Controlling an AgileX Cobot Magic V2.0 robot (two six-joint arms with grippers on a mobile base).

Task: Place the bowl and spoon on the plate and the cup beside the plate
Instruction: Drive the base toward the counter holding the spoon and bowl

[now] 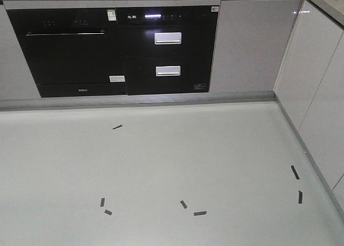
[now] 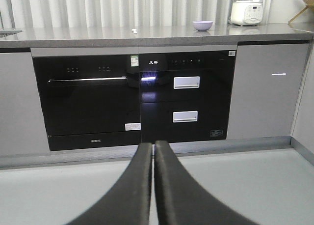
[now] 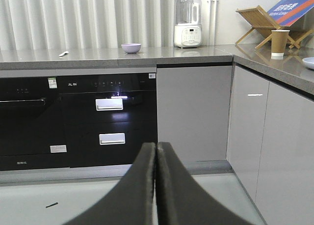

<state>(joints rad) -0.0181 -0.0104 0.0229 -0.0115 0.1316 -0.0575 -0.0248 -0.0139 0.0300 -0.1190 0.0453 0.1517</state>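
Observation:
The lilac bowl (image 2: pixel 202 25) (image 3: pixel 131 48) stands on the grey counter above the black appliances. A small pale spoon (image 3: pixel 64 53) (image 2: pixel 134 30) lies on the same counter, left of the bowl. The brown paper cup (image 3: pixel 279 42) stands on the right-hand counter near the corner, and the rim of the pale blue plate (image 3: pixel 309 63) shows at the right edge, nearer than the cup. My left gripper (image 2: pixel 153 144) and right gripper (image 3: pixel 156 145) are both shut on nothing, a little above counter height and far from all of these.
Black built-in oven and drawers (image 1: pixel 115 50) fill the cabinet front ahead. Grey cabinets (image 1: pixel 317 79) run along the right. A white blender (image 3: pixel 188 23) and a wooden rack (image 3: pixel 260 18) stand on the counter. Tape marks (image 1: pixel 200 213) dot the pale floor.

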